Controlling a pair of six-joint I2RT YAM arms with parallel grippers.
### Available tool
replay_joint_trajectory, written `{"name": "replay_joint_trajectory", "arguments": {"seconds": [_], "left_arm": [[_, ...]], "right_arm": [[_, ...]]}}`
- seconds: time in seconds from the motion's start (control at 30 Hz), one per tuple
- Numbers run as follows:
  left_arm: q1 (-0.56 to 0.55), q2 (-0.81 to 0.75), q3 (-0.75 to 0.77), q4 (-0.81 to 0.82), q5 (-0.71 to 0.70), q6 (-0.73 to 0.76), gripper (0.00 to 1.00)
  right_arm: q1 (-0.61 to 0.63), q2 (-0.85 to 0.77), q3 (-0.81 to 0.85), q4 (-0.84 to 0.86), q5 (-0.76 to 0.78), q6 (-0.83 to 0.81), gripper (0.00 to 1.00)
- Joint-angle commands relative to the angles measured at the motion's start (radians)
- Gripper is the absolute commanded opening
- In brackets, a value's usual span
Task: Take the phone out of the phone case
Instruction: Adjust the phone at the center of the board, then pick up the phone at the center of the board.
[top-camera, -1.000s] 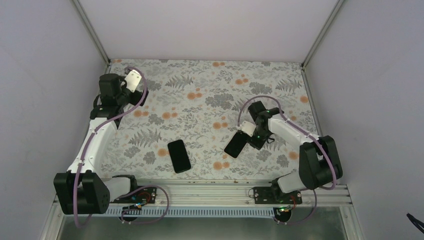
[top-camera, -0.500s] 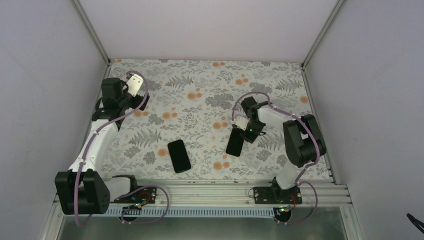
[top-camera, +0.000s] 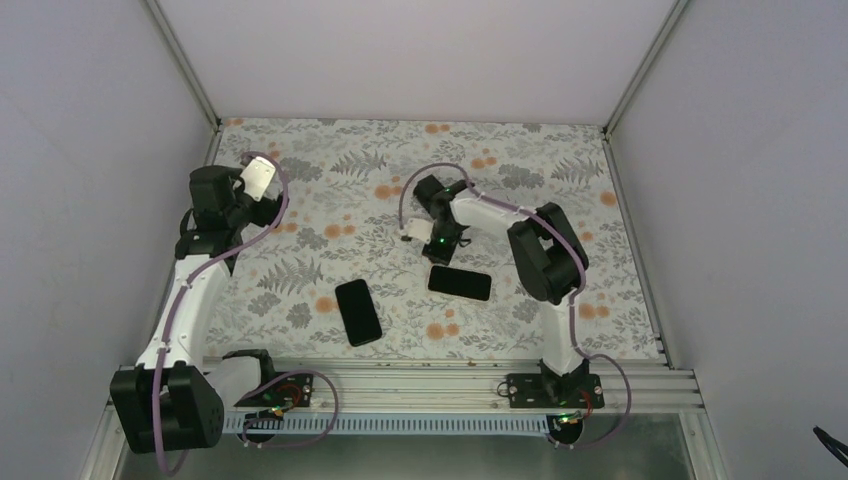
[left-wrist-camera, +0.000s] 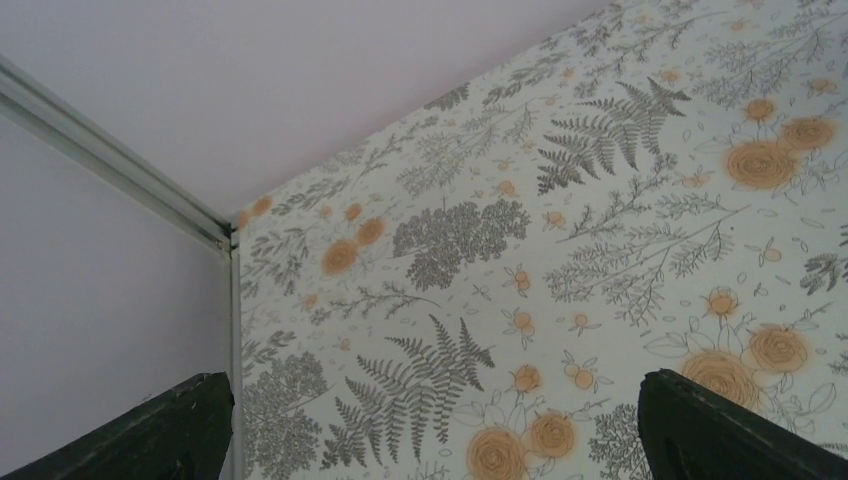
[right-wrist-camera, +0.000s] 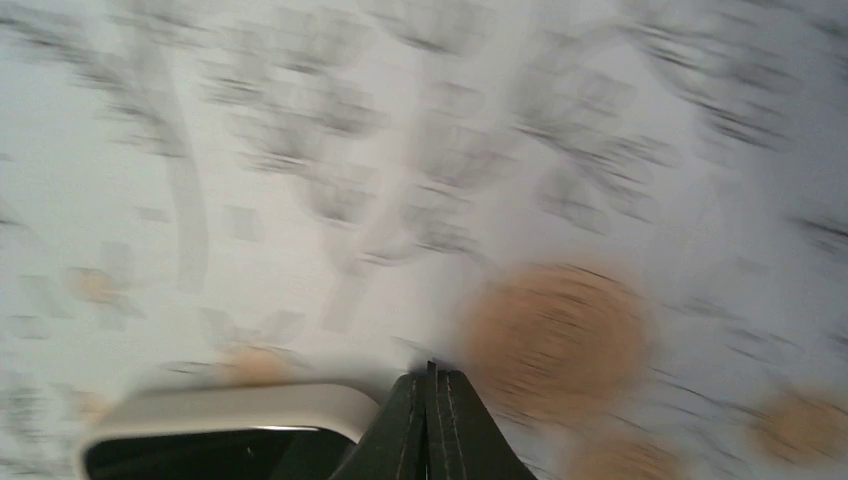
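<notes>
The phone (top-camera: 462, 283) lies flat and crosswise right of centre on the flowered table. In the right wrist view its dark screen (right-wrist-camera: 200, 455) shows inside the whitish rim of the phone case (right-wrist-camera: 230, 405); the rim cannot be made out from above. My right gripper (top-camera: 436, 252) is at the phone's far left corner. Its fingers (right-wrist-camera: 430, 390) are pressed together on the case's corner edge, and that view is blurred by motion. My left gripper (top-camera: 250, 190) is at the far left, open and empty (left-wrist-camera: 440, 445), over bare mat.
A second bare black phone (top-camera: 358, 312) lies near the front, left of centre. The enclosure's walls and metal corner post (left-wrist-camera: 110, 160) stand close to the left gripper. The rail (top-camera: 420, 385) with the arm bases runs along the near edge.
My right arm has swung left toward the table's middle. The phone turned with it from slanted upright to lying crosswise. The left gripper shifted slightly.
</notes>
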Motion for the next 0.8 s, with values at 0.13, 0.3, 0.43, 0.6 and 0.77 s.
{"name": "replay_joint_trajectory", "arguments": {"seconds": [0.13,0.3,0.43,0.6,0.77], "left_arm": [[0.026,0.001,-0.015,0.001,0.041,0.029,1.00],[0.033,0.035,0.020,0.011,0.072,-0.004,1.00],[0.035,0.051,0.041,0.004,0.108,-0.021,1.00],[0.035,0.051,0.035,0.023,0.133,-0.037,1.00],[0.035,0.059,0.051,0.023,0.132,-0.053,1.00]], "right_arm": [[0.044,-0.208,-0.209,0.115,-0.059,0.008,0.17],[-0.017,-0.402,-0.288,0.165,-0.098,-0.033,0.54],[-0.019,-0.527,-0.397,0.084,-0.078,-0.195,0.72],[-0.034,-0.693,-0.562,0.101,-0.116,-0.469,1.00],[-0.037,-0.735,-0.561,0.131,-0.136,-0.550,1.00]]}}
